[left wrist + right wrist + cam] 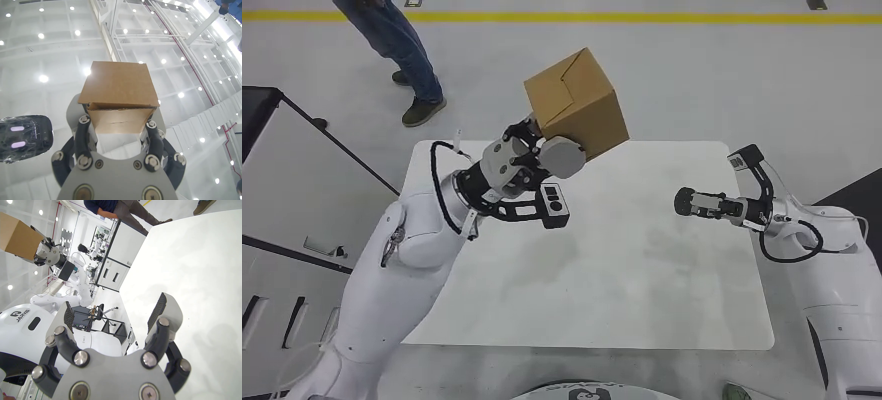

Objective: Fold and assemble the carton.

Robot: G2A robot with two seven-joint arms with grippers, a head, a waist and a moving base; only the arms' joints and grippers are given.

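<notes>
Work surface: a white rectangular table (642, 280) beneath both arms. The brown corrugated-cardboard carton (577, 100) is already erected into a cube and held aloft over the middle of the table's far edge. Its upper flaps look folded shut, but the end facing the left gripper (545, 140) appears loose, so closing likely remains. Its interior is hidden. The left gripper holds the carton by two opposite sides. The right gripper (683, 201), at the right, hangs spread and empty.
</notes>
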